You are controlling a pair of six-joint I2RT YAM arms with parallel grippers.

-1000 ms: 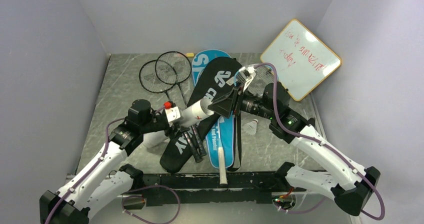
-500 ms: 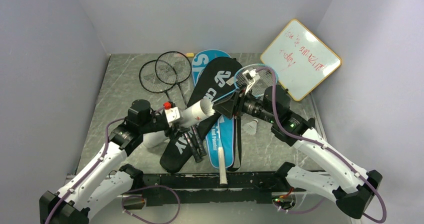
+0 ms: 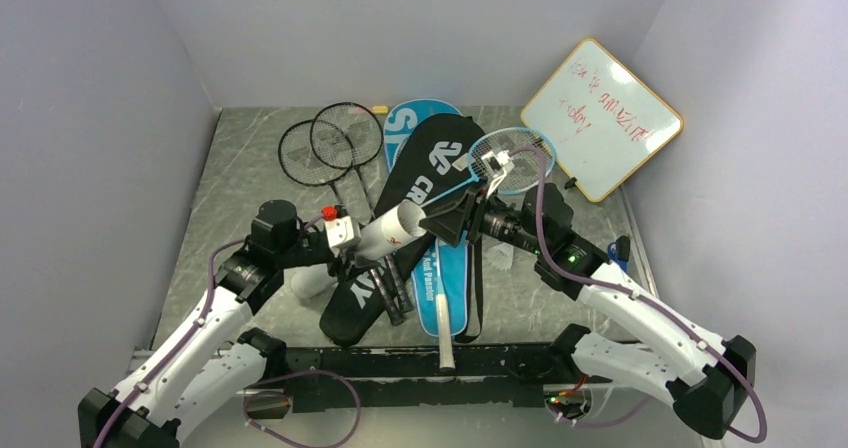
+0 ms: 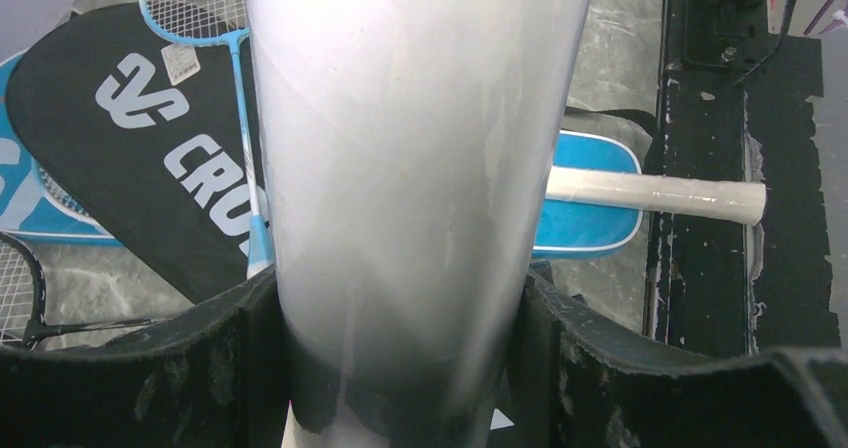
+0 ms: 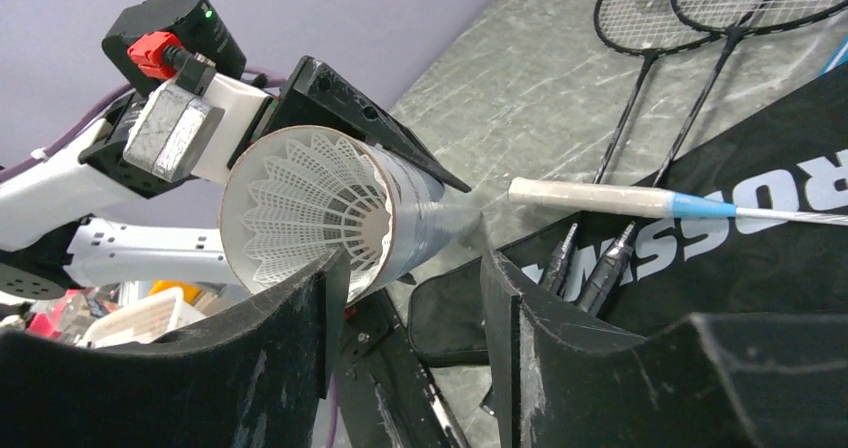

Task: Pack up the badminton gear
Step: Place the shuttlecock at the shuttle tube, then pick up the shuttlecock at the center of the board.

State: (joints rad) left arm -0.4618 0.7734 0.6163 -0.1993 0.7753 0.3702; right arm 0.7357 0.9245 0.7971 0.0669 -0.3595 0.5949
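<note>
The top camera looked down on the white cardboard tube (image 3: 385, 230) from above and behind me. My left wrist camera hugged its side, apparently lengthwise; the right faced its mouth closely.

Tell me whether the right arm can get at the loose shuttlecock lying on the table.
Probably yes. The right hand is open and empty, and the shuttlecock lies uncovered just beside that arm's wrist, though the arm would have to pull back first.

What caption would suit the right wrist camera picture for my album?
A plastic shuttlecock sits just inside the white tube, framed by the open right hand.
</note>
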